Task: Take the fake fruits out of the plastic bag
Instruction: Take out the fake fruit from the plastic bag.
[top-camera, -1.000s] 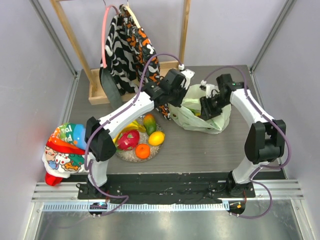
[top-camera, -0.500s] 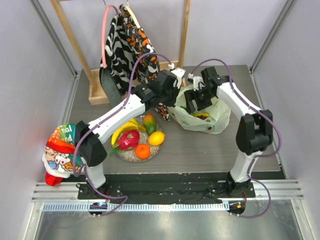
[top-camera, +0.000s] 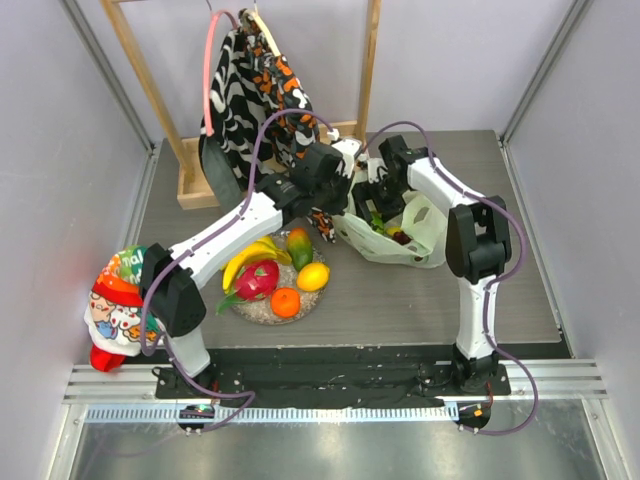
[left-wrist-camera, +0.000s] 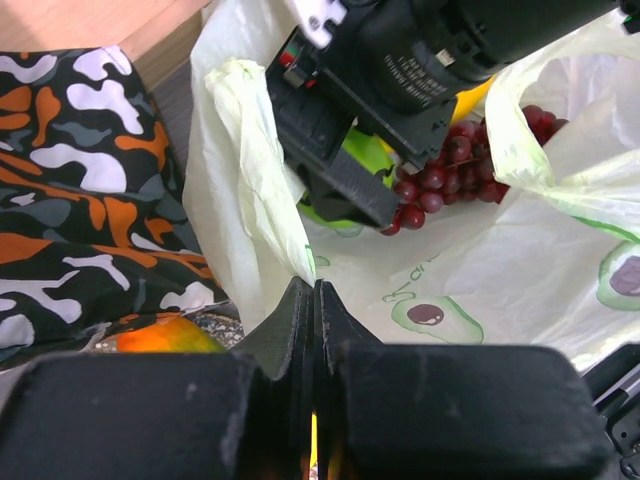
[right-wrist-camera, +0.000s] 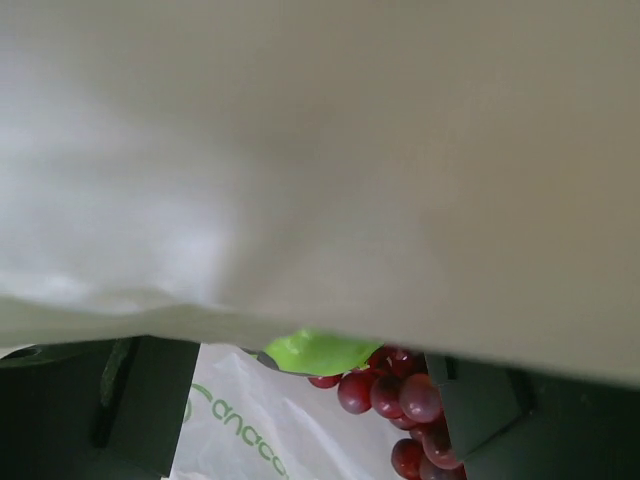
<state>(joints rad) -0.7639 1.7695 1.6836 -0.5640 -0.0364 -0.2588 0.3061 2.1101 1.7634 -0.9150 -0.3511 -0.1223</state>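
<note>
The pale-green plastic bag (top-camera: 425, 225) lies at centre right with its mouth held up. My left gripper (top-camera: 338, 192) is shut on the bag's left rim (left-wrist-camera: 262, 190), the film pinched at its tips. My right gripper (top-camera: 385, 192) is open inside the mouth, its fingers (right-wrist-camera: 95, 410) astride purple grapes (right-wrist-camera: 405, 395) and a long green fruit (right-wrist-camera: 315, 352); bag film covers most of that view. The grapes (left-wrist-camera: 440, 170) and green fruit also show in the left wrist view. On a plate (top-camera: 262, 311) lie a banana (top-camera: 250, 262), mango (top-camera: 298, 246), dragon fruit (top-camera: 258, 280), lemon (top-camera: 313, 276) and orange (top-camera: 286, 302).
A patterned black-orange-white cloth (top-camera: 255, 90) hangs from a wooden rack (top-camera: 200, 190) at the back left, close behind my left arm. A colourful printed bag (top-camera: 125, 295) sits at the table's left edge.
My right gripper has opened wide and moved left and down into the bag's mouth. My left arm has drawn the pinched rim slightly left and back.
</note>
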